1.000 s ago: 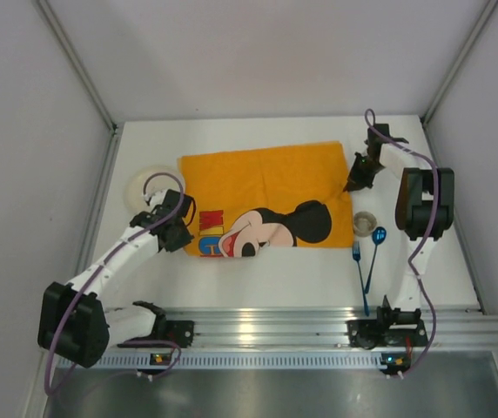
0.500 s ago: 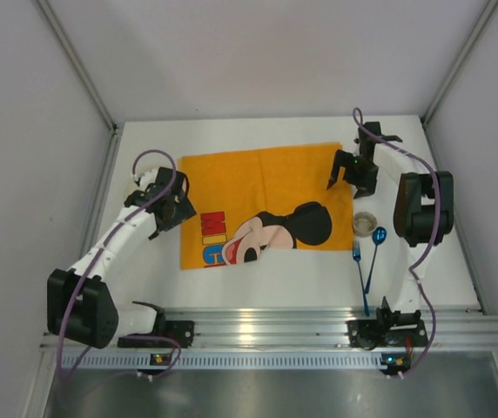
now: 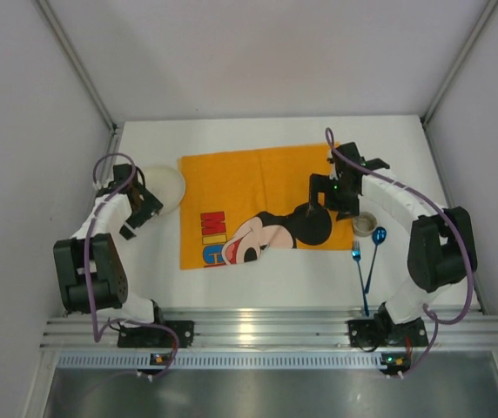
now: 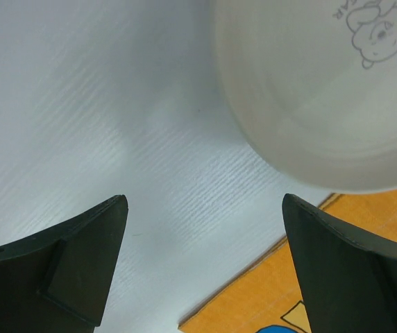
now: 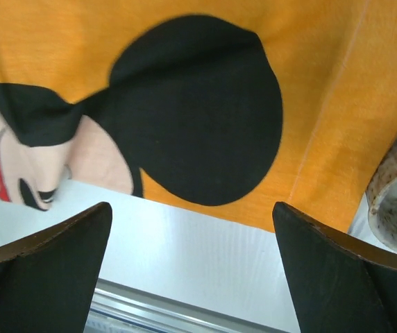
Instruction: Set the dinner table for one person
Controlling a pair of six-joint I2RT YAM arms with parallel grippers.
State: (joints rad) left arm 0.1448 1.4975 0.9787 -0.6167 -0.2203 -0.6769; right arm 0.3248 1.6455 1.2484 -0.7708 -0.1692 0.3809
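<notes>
The dinner table (image 3: pixel 258 279) is a white tabletop with an orange Mickey Mouse placemat (image 3: pixel 266 187) lying flat on it. A white plate (image 3: pixel 164 185) sits just off the mat's left edge. My left gripper (image 3: pixel 141 209) hangs open over bare table (image 4: pixel 80 104) beside the plate (image 4: pixel 309 83), near the mat's edge (image 4: pixel 323 277), and holds nothing (image 4: pixel 204 201). My right gripper (image 3: pixel 315 197) is open and empty above Mickey's black ear (image 5: pixel 198 111) at the mat's near right (image 5: pixel 191 208).
A small round cup (image 3: pixel 365 223) stands right of the mat and shows at the right edge of the right wrist view (image 5: pixel 396 201). A blue spoon (image 3: pixel 375 252) and a blue fork (image 3: pixel 360 274) lie near it. An aluminium rail (image 3: pixel 258 326) borders the near edge.
Both grippers have opened and let go of the placemat, which now lies flat. The left arm swung left to beside the plate. The right arm came forward over Mickey's ear.
</notes>
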